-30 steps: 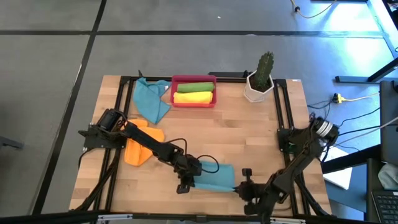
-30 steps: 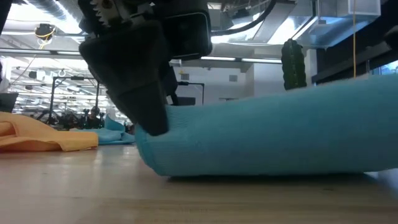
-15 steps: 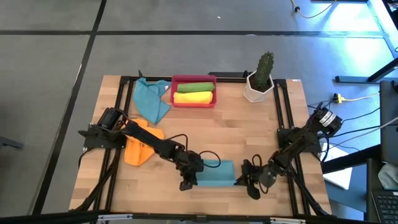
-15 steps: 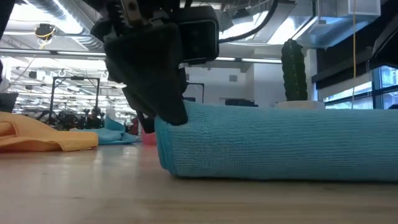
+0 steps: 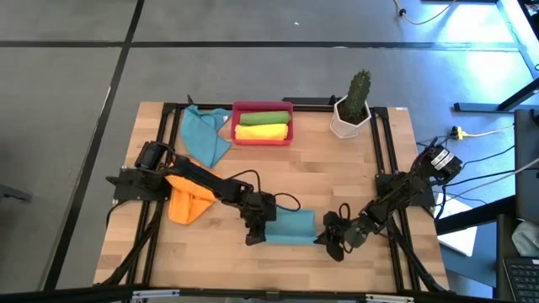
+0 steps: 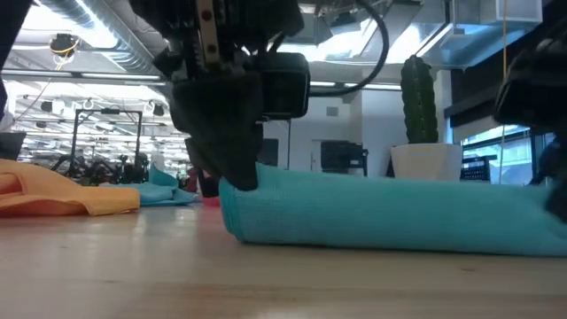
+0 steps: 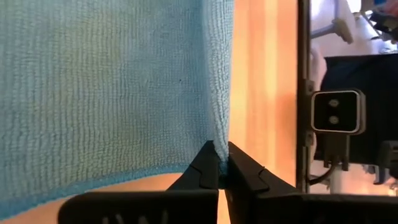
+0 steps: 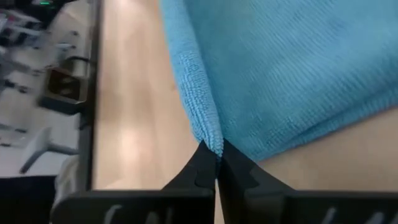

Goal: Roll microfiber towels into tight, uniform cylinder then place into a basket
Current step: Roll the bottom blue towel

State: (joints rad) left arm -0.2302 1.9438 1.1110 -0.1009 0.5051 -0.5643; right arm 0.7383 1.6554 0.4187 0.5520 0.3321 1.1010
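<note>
The likeliest failure is the cloth slipping free: both grippers are pinching only the thin hem at opposite ends of the teal towel [image 5: 290,227], so uneven pulling could tear one corner loose or skew the roll into a cone. The left gripper [image 7: 219,169] is clamping its fingers on one edge, the right gripper [image 8: 217,159] on the other. The towel is lying flattened, seemingly folded over rather than tightly rolled, well in front of the red basket [image 5: 263,109], which is already holding a green roll [image 5: 264,118] and a yellow roll [image 5: 261,132].
</note>
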